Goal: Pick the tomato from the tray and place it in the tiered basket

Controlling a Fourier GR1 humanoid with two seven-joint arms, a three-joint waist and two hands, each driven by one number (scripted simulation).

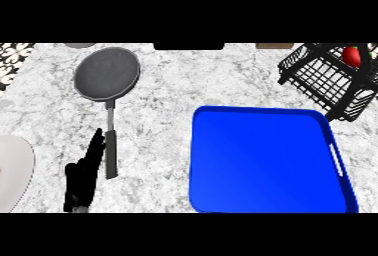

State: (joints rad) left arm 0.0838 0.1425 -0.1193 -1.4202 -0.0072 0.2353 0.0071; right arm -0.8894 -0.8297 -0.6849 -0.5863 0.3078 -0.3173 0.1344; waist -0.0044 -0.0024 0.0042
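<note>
Tomato [353, 55] already up in the tiered basket [328, 80] — far right of the left hand [83, 175], which rests with straight fingers beside the pan [107, 75] handle. Risk: bumping that handle — tray [266, 160] bare.

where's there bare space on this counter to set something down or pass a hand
The blue tray has nothing on it. Bare counter runs between the frying pan and the tray, and between the pan and the tiered basket, which holds the tomato. Crowded at lower left: pan handle, left robot hand, white plate.
</note>
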